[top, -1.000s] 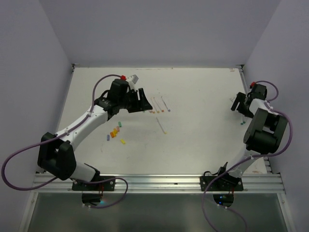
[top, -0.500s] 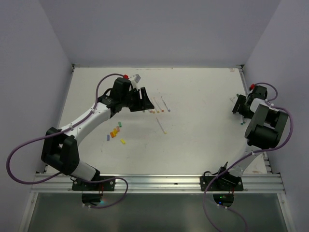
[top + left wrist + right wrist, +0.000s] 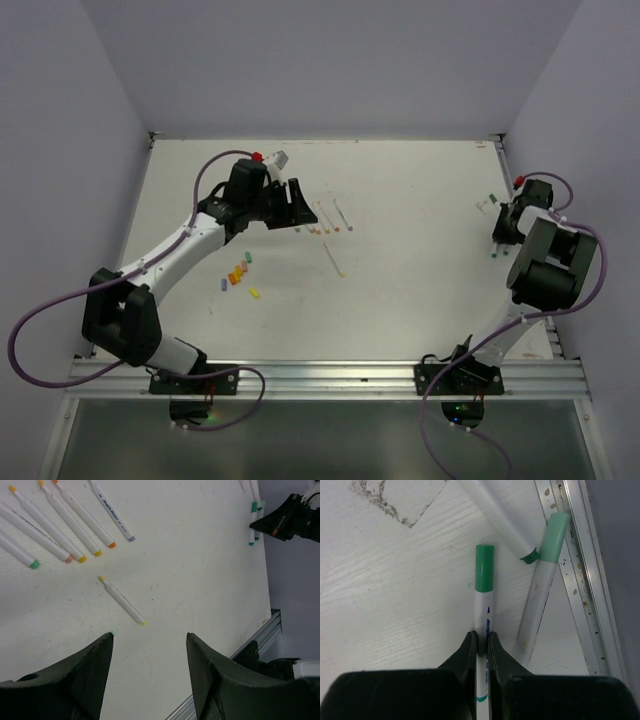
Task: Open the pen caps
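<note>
1. Top view — the left tool (image 3: 298,212) hangs with its jaws spread over the far-left part of the bench (image 3: 420,190), just beside a row of pens (image 3: 325,216); it holds nothing.
2. A lone pen (image 3: 334,259) lies nearer, apart from the row. Loose pen caps (image 3: 238,272) sit in a small cluster to its left.
3. The right tool (image 3: 499,238) is low at the bench's right edge; here it is too small to tell how its jaws stand.
4. Left wrist view — the two dark fingers (image 3: 85,675) stand well apart above bare bench. The lone pen lies beyond them, yellow at both ends.
5. Right wrist view — the right tool is pressed together on the white barrel of a green-capped pen (image 3: 483,605), pinching it; its green cap (image 3: 484,574) is still on.
6. Just beside it lie a mint-capped pen (image 3: 540,592) and a third pen (image 3: 495,515) with a dark green end, close to the metal rail (image 3: 580,555).
</note>
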Controlling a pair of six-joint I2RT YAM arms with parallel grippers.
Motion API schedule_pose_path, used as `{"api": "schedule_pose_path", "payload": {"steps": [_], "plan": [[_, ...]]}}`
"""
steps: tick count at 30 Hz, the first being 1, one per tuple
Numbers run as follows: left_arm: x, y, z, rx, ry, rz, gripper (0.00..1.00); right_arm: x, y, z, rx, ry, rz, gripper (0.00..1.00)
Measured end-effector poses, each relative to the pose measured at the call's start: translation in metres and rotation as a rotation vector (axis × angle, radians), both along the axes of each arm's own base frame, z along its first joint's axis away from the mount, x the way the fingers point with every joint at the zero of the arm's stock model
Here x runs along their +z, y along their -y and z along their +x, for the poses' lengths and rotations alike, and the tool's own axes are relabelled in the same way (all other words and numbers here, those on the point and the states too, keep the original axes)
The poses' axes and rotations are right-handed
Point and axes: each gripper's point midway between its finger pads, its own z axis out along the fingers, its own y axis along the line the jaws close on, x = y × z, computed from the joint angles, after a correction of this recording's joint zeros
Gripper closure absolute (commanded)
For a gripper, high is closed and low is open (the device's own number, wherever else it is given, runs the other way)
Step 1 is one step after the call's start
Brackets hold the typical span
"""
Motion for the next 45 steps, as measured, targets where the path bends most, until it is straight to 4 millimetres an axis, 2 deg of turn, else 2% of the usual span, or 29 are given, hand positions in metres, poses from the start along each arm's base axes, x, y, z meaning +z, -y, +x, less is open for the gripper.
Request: {"api": "schedule_pose_path", "payload": {"steps": [5, 8, 10, 12, 15, 16, 18, 19, 21, 22, 25, 28, 31, 39, 45], "plan": [[0.013, -0.007, -0.010, 0.003, 0.031, -0.019, 0.37, 0.002, -0.012, -0.007, 0.019, -0.038, -0.026, 1.00], [0.015, -0.010, -0.016, 0.000, 0.031, -0.025, 0.39, 0.013, -0.030, -0.014, 0.042, -0.075, -0.041, 1.00], [0.016, -0.012, -0.017, 0.003, 0.016, -0.034, 0.40, 0.034, -0.048, -0.015, 0.056, -0.061, -0.056, 1.00], [0.016, -0.014, -0.018, 0.011, -0.008, -0.051, 0.41, 0.067, -0.072, -0.014, 0.083, -0.020, -0.074, 1.00], [0.020, -0.019, -0.016, 0.040, -0.066, -0.112, 0.42, 0.125, -0.130, -0.001, 0.184, 0.104, -0.057, 1.00], [0.022, -0.021, -0.015, 0.048, -0.086, -0.134, 0.44, 0.145, -0.160, 0.003, 0.243, 0.154, -0.021, 1.00], [0.023, -0.021, -0.013, 0.059, -0.120, -0.171, 0.44, 0.171, -0.216, 0.005, 0.359, 0.217, 0.076, 1.00], [0.023, -0.021, -0.013, 0.059, -0.133, -0.185, 0.44, 0.177, -0.244, 0.001, 0.420, 0.223, 0.128, 1.00], [0.024, -0.017, -0.013, 0.052, -0.148, -0.206, 0.44, 0.176, -0.294, -0.015, 0.527, 0.192, 0.213, 1.00], [0.025, -0.016, -0.013, 0.049, -0.149, -0.212, 0.44, 0.173, -0.311, -0.025, 0.568, 0.169, 0.246, 1.00], [0.029, -0.016, -0.011, 0.042, -0.141, -0.220, 0.45, 0.168, -0.378, -0.065, 0.732, 0.090, 0.367, 1.00], [0.039, -0.016, -0.006, 0.042, -0.113, -0.228, 0.45, 0.169, -0.417, -0.096, 0.833, 0.044, 0.458, 1.00], [0.046, -0.015, -0.002, 0.048, -0.093, -0.243, 0.46, 0.171, -0.438, -0.110, 0.863, 0.024, 0.541, 1.00], [0.039, -0.012, -0.001, 0.075, -0.135, -0.286, 0.46, 0.161, -0.481, -0.121, 0.907, -0.022, 0.626, 1.00], [0.037, -0.012, 0.000, 0.085, -0.147, -0.287, 0.46, 0.164, -0.494, -0.115, 0.906, -0.006, 0.660, 1.00]]}}
